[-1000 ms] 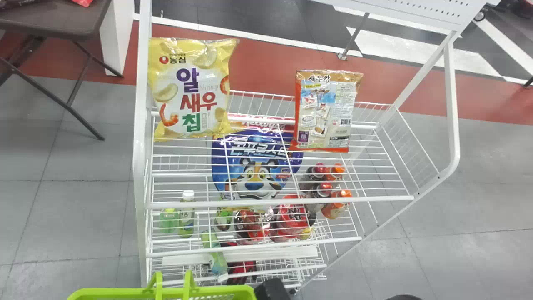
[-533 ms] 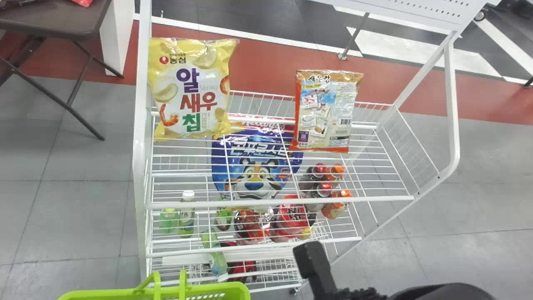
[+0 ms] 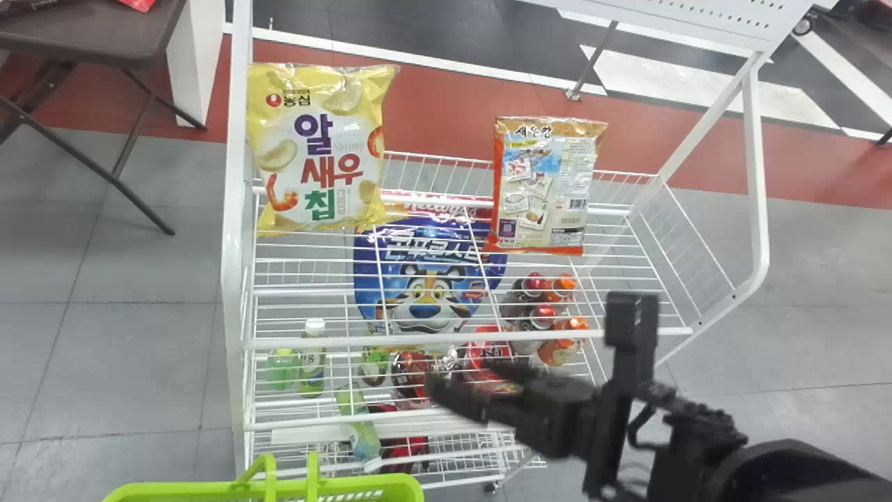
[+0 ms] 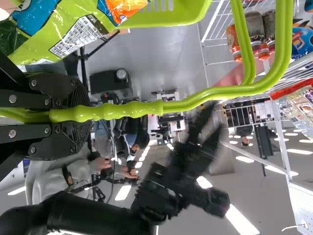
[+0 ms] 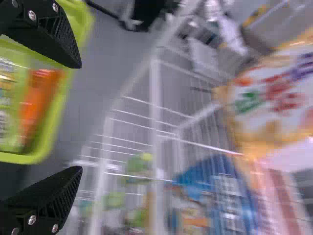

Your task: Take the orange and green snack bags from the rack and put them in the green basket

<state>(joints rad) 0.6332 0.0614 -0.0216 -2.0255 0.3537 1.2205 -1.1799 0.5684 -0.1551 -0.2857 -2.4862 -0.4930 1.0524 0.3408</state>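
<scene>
Green basket (image 3: 362, 485) cropped at bottom; right gripper (image 3: 465, 379) indistinct, fingers seemingly apart.

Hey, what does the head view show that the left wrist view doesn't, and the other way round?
Head view alone: the brown folding table and the white-capped bottle on a lower shelf.

Left wrist view alone: the left pincer closed around the basket's handle, and the green snack bag in the basket.

Both: the green basket, the white wire rack, the upright orange snack bag and the right arm.
</scene>
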